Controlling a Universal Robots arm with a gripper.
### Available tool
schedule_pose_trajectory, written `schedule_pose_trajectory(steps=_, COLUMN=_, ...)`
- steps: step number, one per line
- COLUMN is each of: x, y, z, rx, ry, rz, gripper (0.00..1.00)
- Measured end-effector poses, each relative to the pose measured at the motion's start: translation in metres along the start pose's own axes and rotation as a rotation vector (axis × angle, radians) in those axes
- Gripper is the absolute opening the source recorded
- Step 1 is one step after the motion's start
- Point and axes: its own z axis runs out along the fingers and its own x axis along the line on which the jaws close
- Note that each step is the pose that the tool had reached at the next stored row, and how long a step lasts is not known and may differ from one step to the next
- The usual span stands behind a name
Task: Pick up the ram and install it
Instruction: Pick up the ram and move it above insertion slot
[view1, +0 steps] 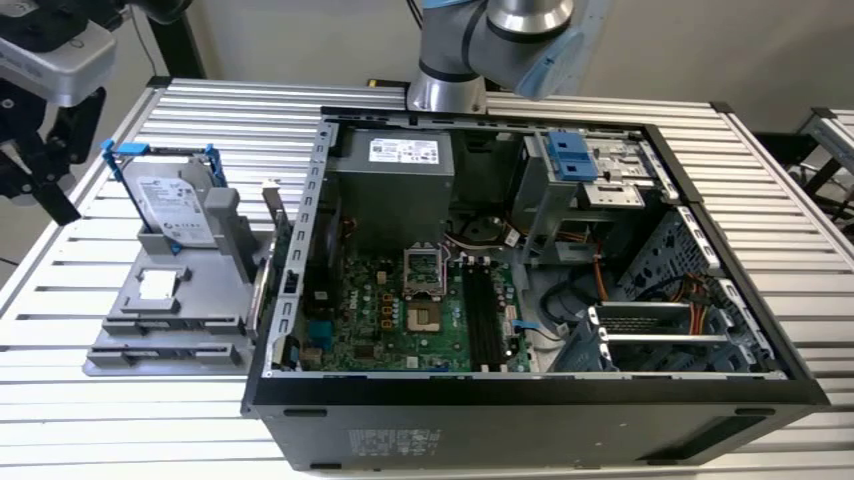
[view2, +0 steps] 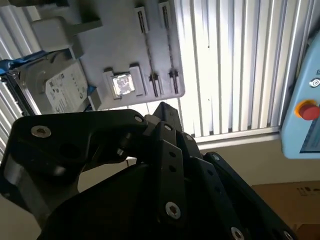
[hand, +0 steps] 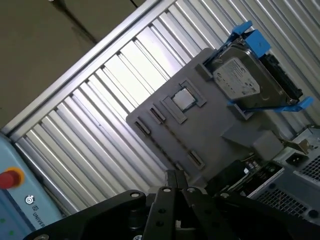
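Gripper (hand: 172, 176) hangs at the exterior view's left, jaws pinched together, empty. An expansion card apparently stands edgewise between fixture (view1: 174, 320) and case (view1: 534, 392).

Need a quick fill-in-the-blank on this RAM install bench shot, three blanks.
1. The silver hard drive stands in a ___ plastic frame.
2. The grey fixture tray lies to the exterior view's ___ of the open black computer case.
3. The black claw, shut, grips ___.
Missing words: blue; left; nothing.
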Motion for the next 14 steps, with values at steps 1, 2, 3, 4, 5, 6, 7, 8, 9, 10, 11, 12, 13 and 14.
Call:
schedule_pose_trajectory(steps=1, x=0.0000, y=0.0000, z=0.0000, rx=-0.0002, ry=0.0006, rz=-0.018, gripper=0.00)
schedule_pose_trajectory(steps=2, x=0.0000, y=0.0000, z=0.0000, rx=-0.0005, ry=0.0012, rz=-0.036, gripper=0.00)
schedule_pose_trajectory(steps=3, x=0.0000, y=0.0000, z=0.0000, rx=-0.0008, ry=0.0018, rz=-0.054, gripper=0.00)
schedule_pose_trajectory(steps=4, x=0.0000, y=0.0000, z=0.0000, rx=-0.0011, ry=0.0024, rz=-0.072, gripper=0.00)
schedule_pose_trajectory(steps=5, x=0.0000, y=0.0000, z=0.0000, rx=-0.0013, ry=0.0030, rz=-0.090, gripper=0.00)
schedule_pose_trajectory(steps=6, x=0.0000, y=0.0000, z=0.0000, rx=-0.0016, ry=0.0036, rz=-0.108, gripper=0.00)
schedule_pose_trajectory(steps=7, x=0.0000, y=0.0000, z=0.0000, rx=-0.0019, ry=0.0041, rz=-0.126, gripper=0.00)
schedule_pose_trajectory(steps=8, x=0.0000, y=0.0000, z=0.0000, rx=-0.0021, ry=0.0047, rz=-0.145, gripper=0.00)
schedule_pose_trajectory(steps=9, x=0.0000, y=0.0000, z=0.0000, rx=-0.0024, ry=0.0053, rz=-0.163, gripper=0.00)
schedule_pose_trajectory(steps=10, x=0.0000, y=0.0000, z=0.0000, rx=-0.0025, ry=0.0058, rz=-0.180, gripper=0.00)
schedule_pose_trajectory(steps=11, x=0.0000, y=0.0000, z=0.0000, rx=-0.0026, ry=0.0062, rz=-0.200, gripper=0.00)
schedule_pose_trajectory(steps=12, x=0.0000, y=0.0000, z=0.0000, rx=-0.0025, ry=0.0065, rz=-0.218, gripper=0.00)
schedule_pose_trajectory(steps=13, x=0.0000, y=-0.0001, z=0.0000, rx=-0.0023, ry=0.0067, rz=-0.236, gripper=0.00)
schedule_pose_trajectory(steps=14, x=0.0000, y=-0.0001, z=0.0000, rx=-0.0017, ry=0.0068, rz=-0.254, gripper=0.00)
